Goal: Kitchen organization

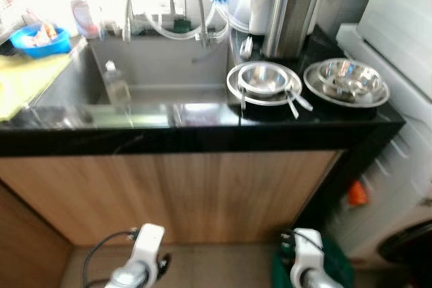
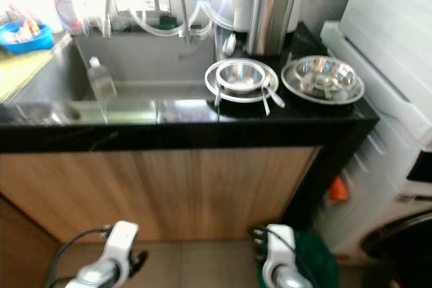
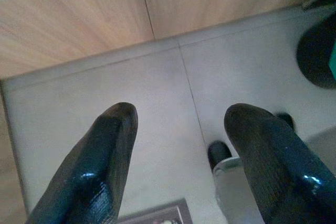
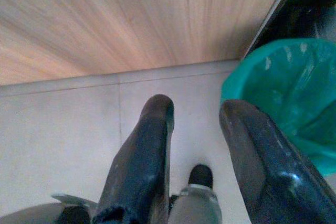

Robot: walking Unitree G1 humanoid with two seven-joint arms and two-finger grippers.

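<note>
Pale tiled floor [image 3: 157,87] lies below a wood-fronted cabinet [image 1: 175,193]. Both arms hang low here — the left claw [image 3: 178,129] and right claw [image 4: 197,124] each spread apart, holding nothing, a green bin [image 4: 283,93] beside the right. Above, on the black counter [image 1: 202,129] — a steel bowl on a plate [image 1: 263,80], a second bowl stack [image 1: 347,82], the sink [image 1: 162,79] to their left.

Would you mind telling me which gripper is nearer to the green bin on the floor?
The right one. The right gripper hangs open right beside the green bin, close to its rim. The left gripper hangs open over bare floor tiles, farther from the bin.
</note>
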